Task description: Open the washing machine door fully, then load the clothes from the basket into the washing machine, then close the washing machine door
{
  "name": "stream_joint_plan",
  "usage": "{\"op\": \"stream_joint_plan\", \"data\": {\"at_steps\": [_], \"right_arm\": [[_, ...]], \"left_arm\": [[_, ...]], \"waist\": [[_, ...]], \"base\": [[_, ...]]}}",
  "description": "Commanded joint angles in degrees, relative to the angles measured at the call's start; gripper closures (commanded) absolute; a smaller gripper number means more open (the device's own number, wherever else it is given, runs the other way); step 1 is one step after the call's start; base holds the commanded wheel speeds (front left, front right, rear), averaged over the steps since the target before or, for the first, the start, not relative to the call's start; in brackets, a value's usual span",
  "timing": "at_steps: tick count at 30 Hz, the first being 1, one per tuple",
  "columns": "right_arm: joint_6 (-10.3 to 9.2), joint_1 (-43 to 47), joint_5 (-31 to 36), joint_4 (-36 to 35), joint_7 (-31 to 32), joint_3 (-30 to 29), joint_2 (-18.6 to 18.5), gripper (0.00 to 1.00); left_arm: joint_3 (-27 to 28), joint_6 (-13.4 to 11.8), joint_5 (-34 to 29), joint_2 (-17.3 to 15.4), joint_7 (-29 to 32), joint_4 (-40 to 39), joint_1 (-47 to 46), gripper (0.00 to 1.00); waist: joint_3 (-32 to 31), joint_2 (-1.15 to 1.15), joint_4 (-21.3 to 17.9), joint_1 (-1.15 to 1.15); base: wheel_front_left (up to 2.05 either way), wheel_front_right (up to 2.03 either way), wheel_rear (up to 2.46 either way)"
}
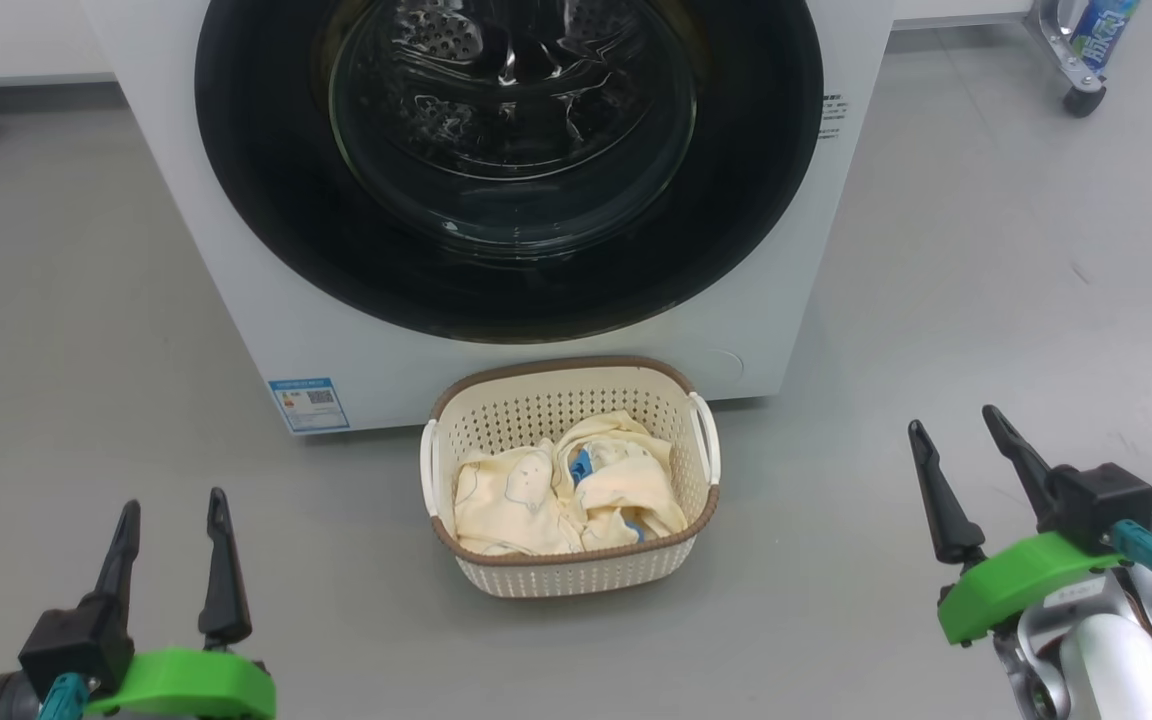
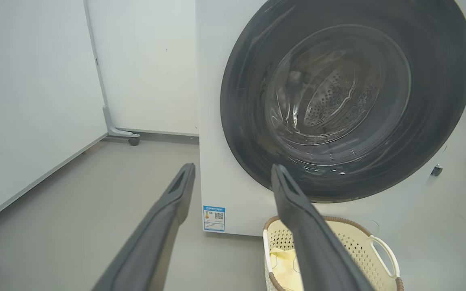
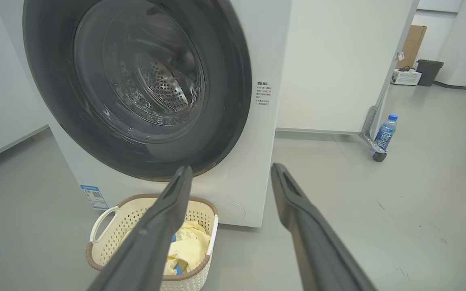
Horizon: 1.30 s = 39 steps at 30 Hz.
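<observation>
Open grey floor [image 1: 66, 330] either side of basket [image 1: 576, 578], left tool [image 1: 174, 500] and right tool [image 1: 951, 418] spread apart, empty, well clear of it, washing machine door [image 1: 266, 200] shut, crumpled yellow clothes [image 1: 526, 500] in basket

The right gripper [image 3: 231, 167] hangs with its two dark fingers spread wide and nothing between them. Ahead stands the washing machine [image 3: 265, 161], its washing machine door [image 3: 136, 81] shut flat against the white front (the steel drum shows through the glass). The basket [image 3: 111, 238] sits on the grey floor [image 3: 378, 222] just in front of the machine, below the door, and holds the pale yellow clothes [image 3: 192, 242]; one finger overlaps it in this view. A small blue label [image 3: 93, 197] sits low on the machine's front. Well off to the right, a blue-capped bottle [image 3: 384, 135] stands on a wheeled frame foot.
</observation>
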<state>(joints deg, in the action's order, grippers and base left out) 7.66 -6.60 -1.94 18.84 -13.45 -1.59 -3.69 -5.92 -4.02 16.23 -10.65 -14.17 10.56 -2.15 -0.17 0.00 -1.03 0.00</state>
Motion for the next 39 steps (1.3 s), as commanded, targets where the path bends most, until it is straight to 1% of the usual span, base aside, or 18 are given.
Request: {"op": "stream_joint_plan", "data": {"at_steps": [1,5,39], "right_arm": [[-0.17,-2.3,-0.01,-2.01,-0.71,1.26,-0.68,0.0],[-0.17,-2.34,-0.08,-2.08,-0.7,1.31,-0.75,0.0],[-0.17,-2.37,0.01,-1.56,-0.88,1.12,-0.61,0.0]], "left_arm": [[2.33,-0.08,0.05,-0.9,-0.64,-2.2,-1.86,0.0],[2.31,0.57,-0.03,-0.64,-0.76,-2.75,-2.03,0.0],[4.71,3.51,-1.96,0.44,-0.83,-1.31,-3.19,0.0]], "waist": [[0.03,0.0,0.02,0.0],[0.14,0.0,0.02,0.0],[0.48,0.0,-0.12,0.0]], "base": [[0.0,0.0,0.0],[0.0,0.0,0.0],[0.0,0.0,0.0]]}}
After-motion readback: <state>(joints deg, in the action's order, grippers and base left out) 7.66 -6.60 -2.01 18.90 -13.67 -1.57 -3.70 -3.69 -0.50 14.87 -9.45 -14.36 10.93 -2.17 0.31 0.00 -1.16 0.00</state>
